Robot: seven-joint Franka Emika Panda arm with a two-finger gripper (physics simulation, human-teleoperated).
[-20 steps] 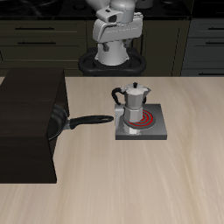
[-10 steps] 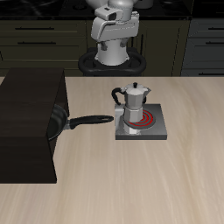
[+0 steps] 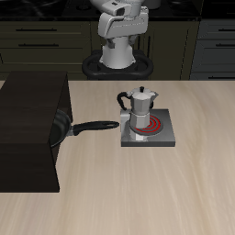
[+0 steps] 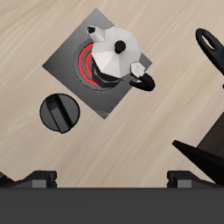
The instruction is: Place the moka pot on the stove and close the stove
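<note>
Wrist view shows the pincer [image 4: 112, 179] only as two dark finger bases at the frame's edge, set wide apart with nothing between them; the tips themselves are out of sight, so the pincer is read as wide and holding nothing. It is raised well above the tabletop [image 4: 35, 52], looking straight down. Beneath it the stove [image 4: 74, 92] is seen as a grey square plate with a red spiral coil [image 4: 85, 66] and a round black knob [image 4: 59, 112] just outside one edge. The moka pot [image 4: 115, 52] is seen standing upright on the coil, its faceted silver body covering most of the red ring, with its black handle [image 4: 145, 77] reaching out over the plate's edge. Part of a black frying pan handle [image 4: 208, 41] is seen just beyond the stove. In the exterior view the arm is drawn up at the far side of the tabletop [image 3: 184, 202], and the pincer itself cannot be made out there. The moka pot [image 3: 139, 107] is placed on the far part of the stove [image 3: 161, 139], near the middle of the tabletop, and the red coil [image 3: 156, 126] is visible beside it. A frying pan [image 3: 69, 128] lies just beside the stove, its long handle pointed toward the pot and its bowl against a large black box [image 3: 29, 128].
</note>
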